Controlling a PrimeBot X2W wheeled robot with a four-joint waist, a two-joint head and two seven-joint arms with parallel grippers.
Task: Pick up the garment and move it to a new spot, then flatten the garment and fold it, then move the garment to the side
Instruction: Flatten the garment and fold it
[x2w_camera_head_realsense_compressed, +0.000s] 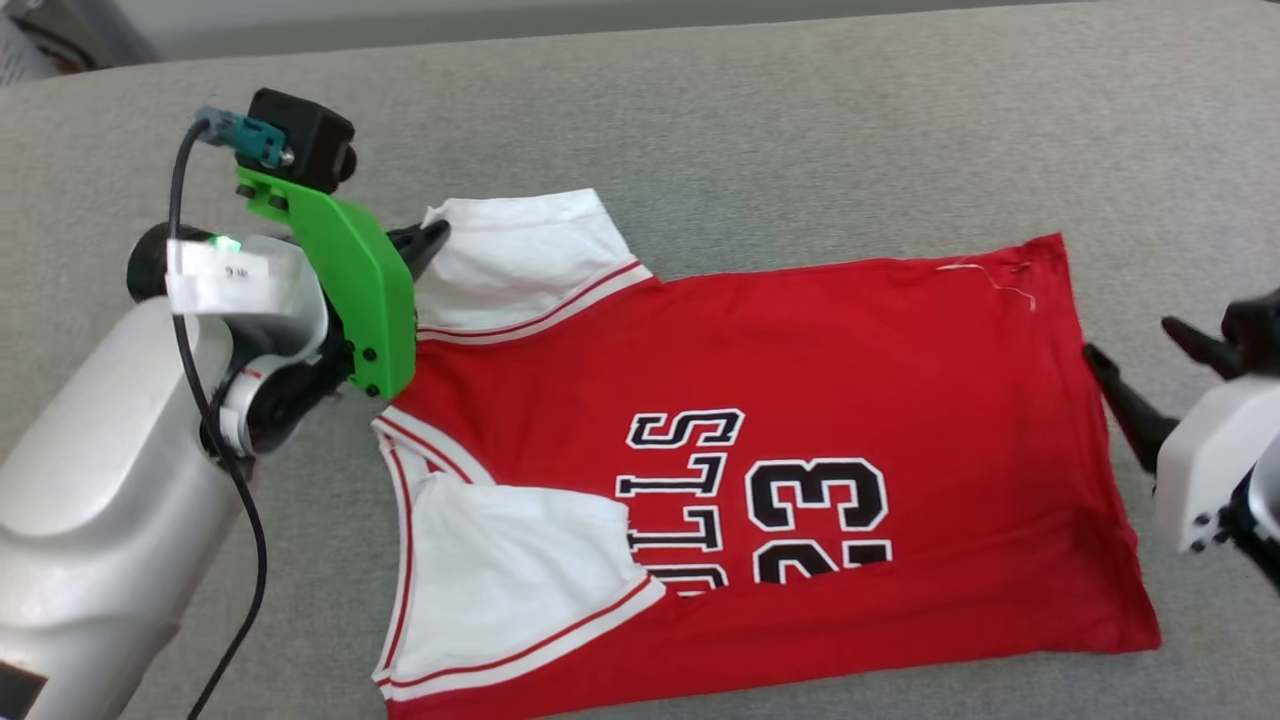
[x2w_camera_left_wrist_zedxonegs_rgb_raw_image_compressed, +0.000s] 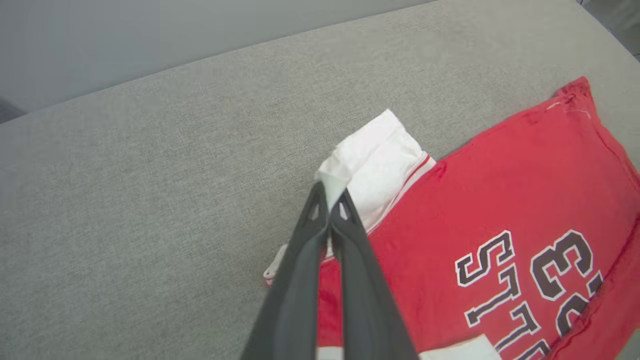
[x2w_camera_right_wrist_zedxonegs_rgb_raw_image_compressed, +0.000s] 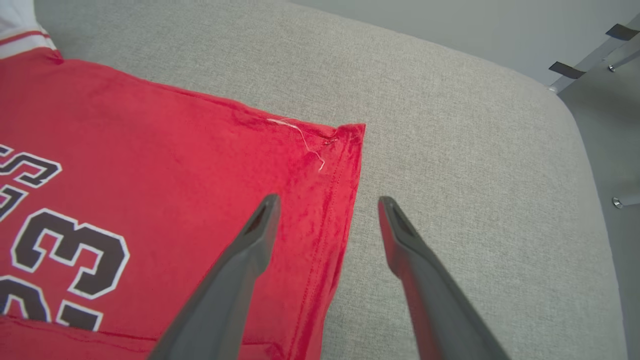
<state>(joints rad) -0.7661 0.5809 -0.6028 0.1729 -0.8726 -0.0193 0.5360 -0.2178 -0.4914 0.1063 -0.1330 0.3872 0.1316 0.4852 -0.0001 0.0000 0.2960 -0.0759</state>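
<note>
1 garment (x2w_camera_head_realsense_compressed: 800, 340), 2 end effectors (x2w_camera_left_wrist_zedxonegs_rgb_raw_image_compressed: 331, 192) (x2w_camera_right_wrist_zedxonegs_rgb_raw_image_compressed: 328, 201)

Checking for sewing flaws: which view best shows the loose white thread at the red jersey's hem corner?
The right wrist view: the loose white thread lies close and sharp on the red jersey shirt by its hem corner. The head view shows it small and thin; the left wrist view, a faint distant streak.
</note>
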